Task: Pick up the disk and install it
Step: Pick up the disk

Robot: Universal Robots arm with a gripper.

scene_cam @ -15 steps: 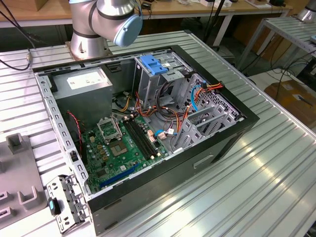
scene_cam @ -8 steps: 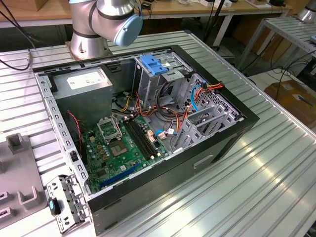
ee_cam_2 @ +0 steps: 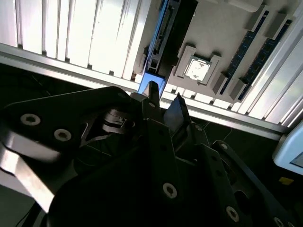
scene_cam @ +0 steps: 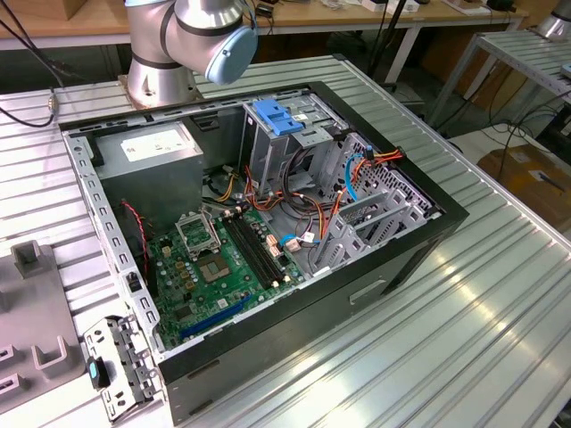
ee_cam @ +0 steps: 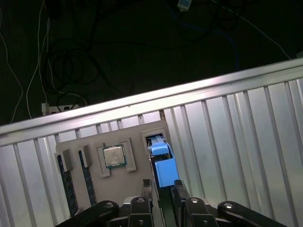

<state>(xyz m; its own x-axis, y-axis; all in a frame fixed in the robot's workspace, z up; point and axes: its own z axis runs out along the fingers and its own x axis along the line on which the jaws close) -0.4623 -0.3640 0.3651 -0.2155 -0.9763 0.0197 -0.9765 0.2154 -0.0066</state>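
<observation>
One slatted aluminium table (scene_cam: 500,294) carries everything: an open computer case (scene_cam: 451,209) with its tall drive cage (scene_cam: 268,152) towards the far side, and, at the exterior view's left, a grey parts tray (ee_cam: 120,189). The disk (ee_cam: 163,168) stands on edge in a slot of that tray, blue carrier rails uppermost, beside a processor (ee_cam: 113,156) and memory sticks (ee_cam: 66,182). In both wrist views the gripper (ee_cam: 162,189) sits right over the disk, its jaws apart and astride the blue end; whether they touch the plastic cannot be told.

I judge the grasp the risky part: jaws closing off-centre, or on the rail alone, could tilt the disk so that it jams in its slot or slips. Loose cables (scene_cam: 312,209) by the cage could snag it later.

A white label (scene_cam: 156,143) on the power supply (scene_cam: 116,174) is too small to read
</observation>
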